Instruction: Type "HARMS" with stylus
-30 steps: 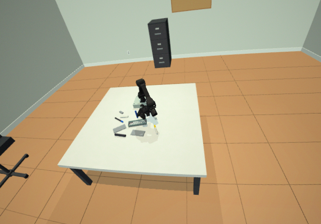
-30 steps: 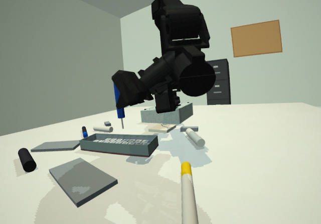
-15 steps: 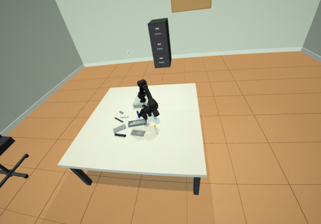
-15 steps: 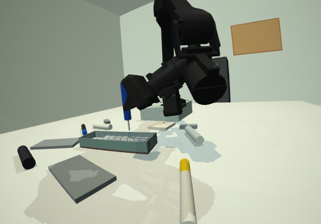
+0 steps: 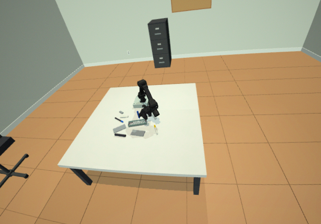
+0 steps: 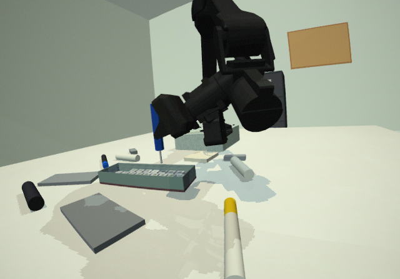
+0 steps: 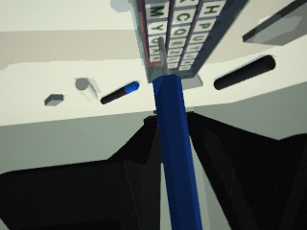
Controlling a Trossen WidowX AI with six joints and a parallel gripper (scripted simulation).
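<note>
My gripper (image 6: 157,124) (image 7: 172,122) is shut on the blue stylus (image 5: 138,114) (image 6: 159,144) (image 7: 175,149), whose thin grey tip points down. The dark green keyboard (image 5: 137,125) (image 6: 142,182) (image 7: 220,39) is a shallow walled tray with rows of white keys. In the exterior view the stylus tip shows just above the keyboard's back rim. In the wrist view it overlaps the row that holds M and Y, close to the Y key; C, Q, H, P and U also read there. Whether the tip touches a key cannot be told.
A grey slab (image 5: 137,132) (image 6: 100,219) lies in front of the keyboard, another slab (image 5: 119,128) (image 6: 69,178) to its left. A black cylinder (image 6: 32,196) (image 7: 245,72), a blue-capped black pen (image 6: 104,160) (image 7: 120,92), a yellow-capped marker (image 5: 156,130) (image 6: 233,243) and a pale cylinder (image 6: 241,168) lie around.
</note>
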